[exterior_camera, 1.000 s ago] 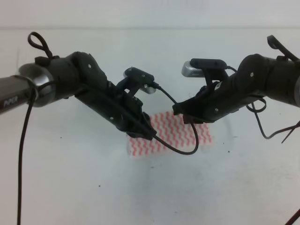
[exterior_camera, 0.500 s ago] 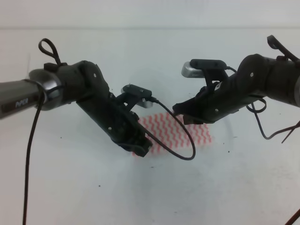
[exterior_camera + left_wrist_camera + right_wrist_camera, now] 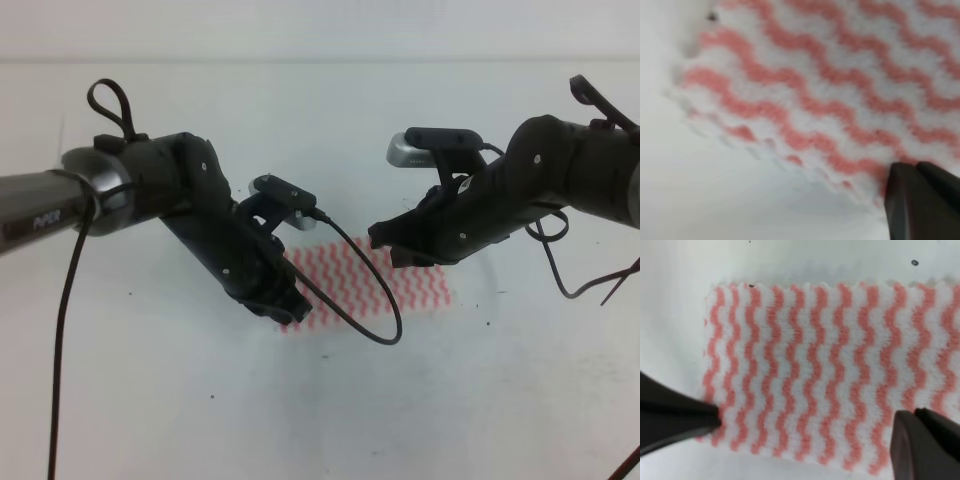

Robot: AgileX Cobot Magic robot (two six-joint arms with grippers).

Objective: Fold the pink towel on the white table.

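I see the plain white speckled counter point(image 3: 330, 410) | left black pincer point(image 3: 290, 305) low at the near-left edge of the thin pink-and-white zigzag-striped towel point(image 3: 385, 285), its gap I cannot tell | towel lies mid-counter | right black pincer point(image 3: 805, 427) spread wide over it

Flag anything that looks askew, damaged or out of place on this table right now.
Nothing stands out. The pink towel lies flat on the white table, with no tear or bunching visible. A few small dark specks dot the table. In the high view the arms hide part of the towel.
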